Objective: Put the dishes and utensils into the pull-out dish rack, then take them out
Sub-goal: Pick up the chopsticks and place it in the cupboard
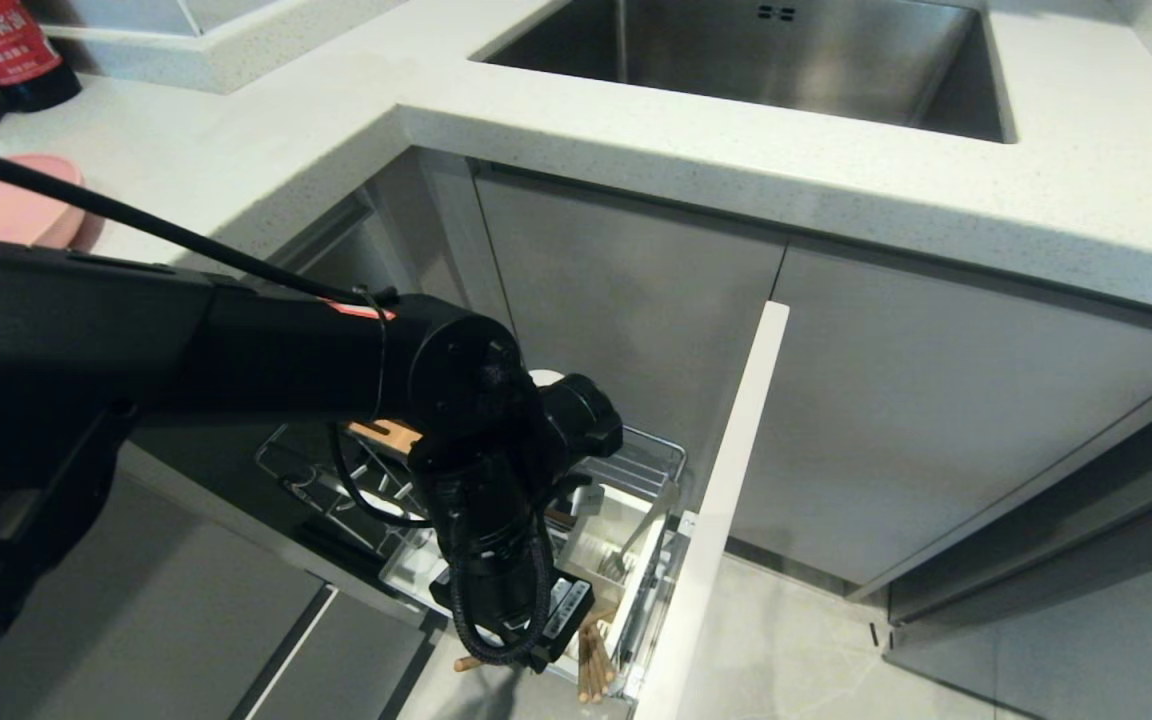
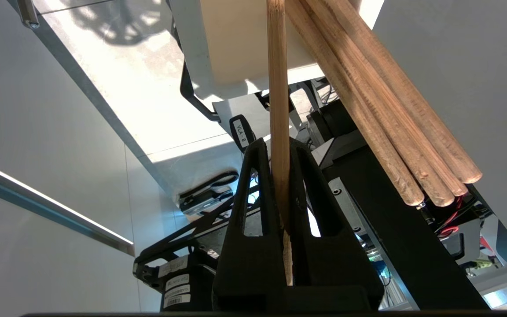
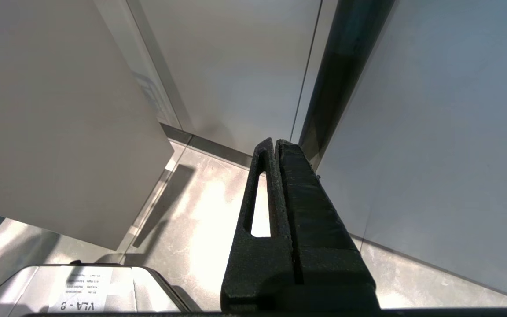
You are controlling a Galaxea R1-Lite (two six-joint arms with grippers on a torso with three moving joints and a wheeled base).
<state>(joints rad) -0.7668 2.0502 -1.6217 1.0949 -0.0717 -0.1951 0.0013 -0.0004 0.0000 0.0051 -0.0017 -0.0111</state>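
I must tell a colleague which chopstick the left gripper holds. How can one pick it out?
Below the sink, find the pulled-out rack and the left gripper at its front. The held chopstick stands alone, clamped between the black fingers, while the bundle beside it slants free.

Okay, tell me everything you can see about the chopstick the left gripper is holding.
The chopstick is a thin, straight stick of light wood with visible grain. The left gripper is shut on it, black fingers pressing both sides, its length running along them and past their tips. A bundle of other wooden chopsticks lies beside it, unheld. In the head view the arm hides most of it, low over the pulled-out dish rack.
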